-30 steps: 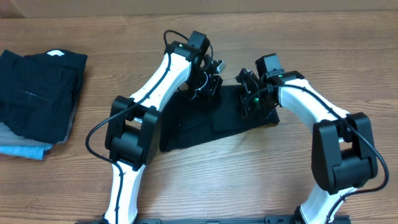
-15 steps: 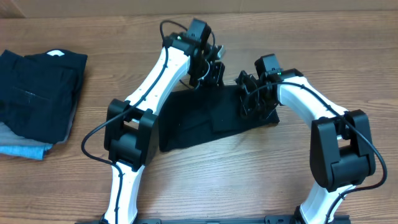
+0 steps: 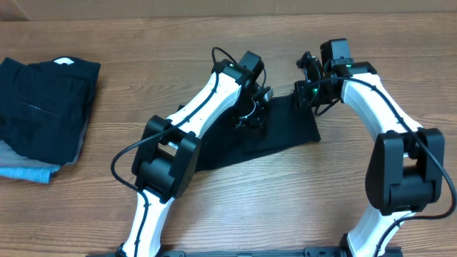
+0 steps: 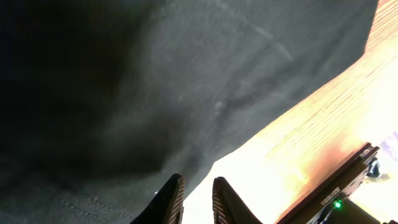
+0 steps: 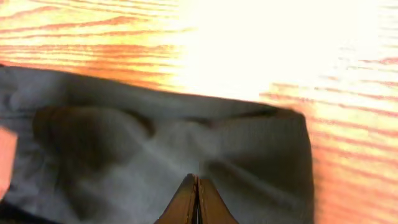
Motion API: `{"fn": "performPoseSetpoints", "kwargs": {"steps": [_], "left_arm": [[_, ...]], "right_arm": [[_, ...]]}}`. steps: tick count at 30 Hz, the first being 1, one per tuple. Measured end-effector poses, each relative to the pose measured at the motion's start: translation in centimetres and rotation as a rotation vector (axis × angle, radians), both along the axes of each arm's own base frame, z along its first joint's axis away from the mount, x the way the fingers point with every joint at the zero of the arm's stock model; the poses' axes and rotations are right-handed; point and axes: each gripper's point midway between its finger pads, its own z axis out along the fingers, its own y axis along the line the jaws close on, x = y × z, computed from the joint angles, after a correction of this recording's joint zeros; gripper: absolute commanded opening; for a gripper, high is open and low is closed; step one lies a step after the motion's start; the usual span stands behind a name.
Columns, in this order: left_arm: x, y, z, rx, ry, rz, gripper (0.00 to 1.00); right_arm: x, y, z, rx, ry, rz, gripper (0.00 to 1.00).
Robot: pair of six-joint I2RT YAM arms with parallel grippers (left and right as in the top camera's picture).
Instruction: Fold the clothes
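Note:
The clothes, a black T-shirt (image 3: 289, 128), lie folded in a flat slanted band at the middle of the table. My left gripper (image 3: 253, 118) hovers low over the band's middle. In the left wrist view the left gripper (image 4: 196, 180) is open a little, with bare bright table showing through the gap and the shirt's hem (image 4: 155, 81) just beside it. My right gripper (image 3: 308, 96) is at the shirt's far right corner. Seen from the right wrist, the right gripper (image 5: 197, 177) is shut with its tips on the fabric (image 5: 124, 137), and creases run into them.
A stack of folded dark and grey garments (image 3: 43, 107) sits at the left edge of the table. Bare wood (image 3: 285, 200) lies in front of the shirt. Part of the right arm, with a green light (image 4: 336, 200), shows close to the left gripper.
The left gripper moved right and nearer over the shirt, and its jaws parted. The right gripper, still shut, moved right and away to the far right corner. The shirt's band looks narrower.

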Motion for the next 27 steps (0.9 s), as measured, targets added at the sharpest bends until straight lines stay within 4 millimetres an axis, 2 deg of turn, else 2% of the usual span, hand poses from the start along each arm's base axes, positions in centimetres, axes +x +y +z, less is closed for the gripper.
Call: {"fn": "performPoseSetpoints", "kwargs": {"steps": [3,5,8,12,16,17,18,20,22,23,25,27], "left_arm": [[0.1,0.1,-0.1,0.005,-0.006,0.0,0.22],[0.2,0.4,-0.2,0.024,-0.013,0.001,0.22],[0.3,0.6,-0.4,0.037,-0.022,0.003,0.18],[0.0,0.9,-1.3,0.051,-0.011,0.006,0.16],[-0.6,1.3,-1.6,0.07,0.012,0.005,0.19],[-0.8,1.5,-1.6,0.077,0.019,0.005,0.19],[-0.9,1.7,-1.7,0.091,0.023,0.005,0.25],[-1.0,2.5,-1.9,0.134,0.021,0.006,0.36],[-0.9,3.1,-2.2,0.174,0.01,0.011,0.42],[-0.7,3.3,-2.3,0.183,0.002,0.011,0.42],[-0.5,3.3,-2.4,0.189,-0.009,0.012,0.42],[-0.5,3.3,-2.4,0.19,-0.013,0.012,0.47]], "right_arm": [[0.5,-0.2,-2.6,-0.016,0.026,-0.004,0.04],[0.0,-0.3,-5.6,-0.029,0.093,-0.005,0.04],[0.1,-0.2,-6.0,-0.022,0.095,-0.005,0.04],[0.5,0.6,-5.1,0.022,0.101,0.006,0.04],[2.9,1.3,-0.3,0.056,0.064,0.014,0.04],[2.8,1.3,0.4,0.056,0.077,0.014,0.04],[2.8,1.0,1.0,0.058,0.084,0.008,0.04],[2.5,-0.7,1.5,0.058,0.117,-0.029,0.15],[2.0,-4.3,1.4,0.058,0.168,-0.109,0.45],[1.5,-6.3,1.4,0.059,0.194,-0.15,0.52],[0.5,-9.0,1.2,0.054,0.224,-0.169,0.55],[-0.4,-9.6,1.2,0.046,0.245,-0.139,0.6]]}}
